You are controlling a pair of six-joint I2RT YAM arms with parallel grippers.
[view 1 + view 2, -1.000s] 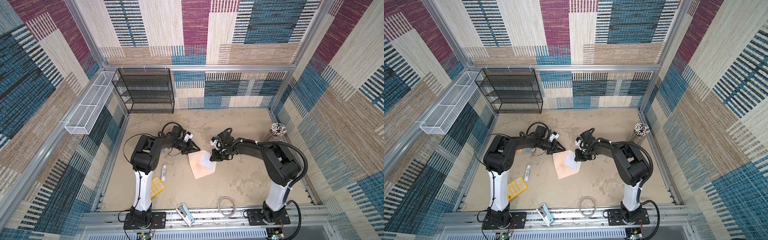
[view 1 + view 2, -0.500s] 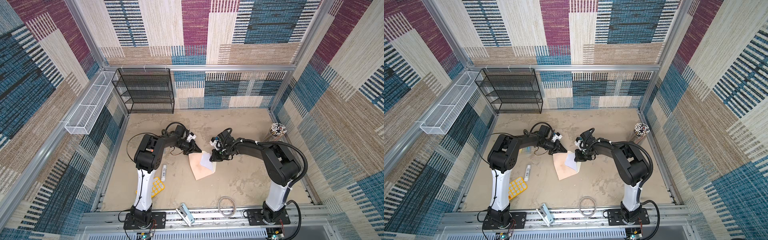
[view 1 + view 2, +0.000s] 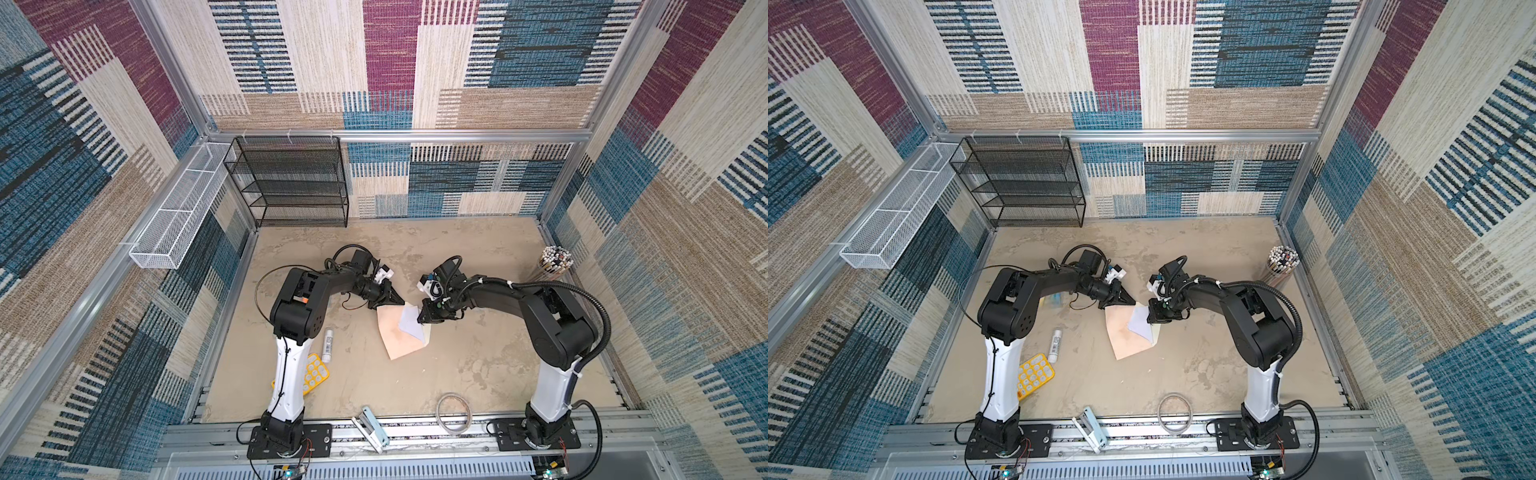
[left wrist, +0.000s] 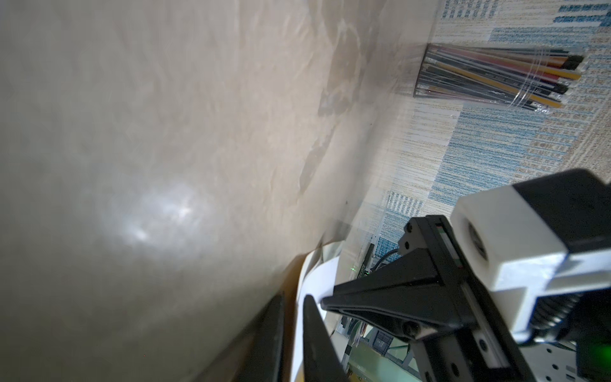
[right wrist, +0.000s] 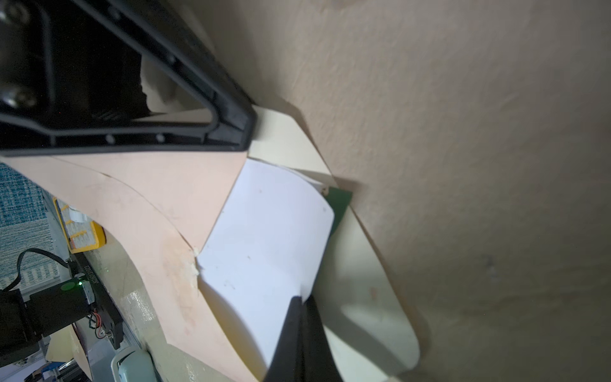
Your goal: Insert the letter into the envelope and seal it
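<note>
The peach-pink envelope (image 3: 397,338) (image 3: 1125,338) lies mid-table with its cream flap (image 5: 363,297) folded open on the surface. The white letter (image 3: 409,323) (image 5: 264,238) is partly inside the pocket, and a green corner (image 5: 339,201) of it shows. My right gripper (image 3: 422,316) (image 5: 301,307) is shut on the letter's outer edge. My left gripper (image 3: 394,301) (image 4: 294,317) sits at the envelope's far corner. Its jaws stand narrowly apart with the envelope's edge (image 4: 291,287) between them. The letter (image 4: 317,274) shows just beyond them.
A glue stick (image 3: 328,343) and a yellow calculator (image 3: 313,368) lie beside the left arm. A stapler (image 3: 372,428) and a clear ring (image 3: 454,417) rest at the front edge. A pencil cup (image 3: 552,266) stands far right. A black mesh shelf (image 3: 291,183) and a white wire basket (image 3: 178,220) are at the back left.
My left gripper has moved right onto the envelope's corner and narrowed its jaws on the edge. My right gripper has held still, gripping the letter.
</note>
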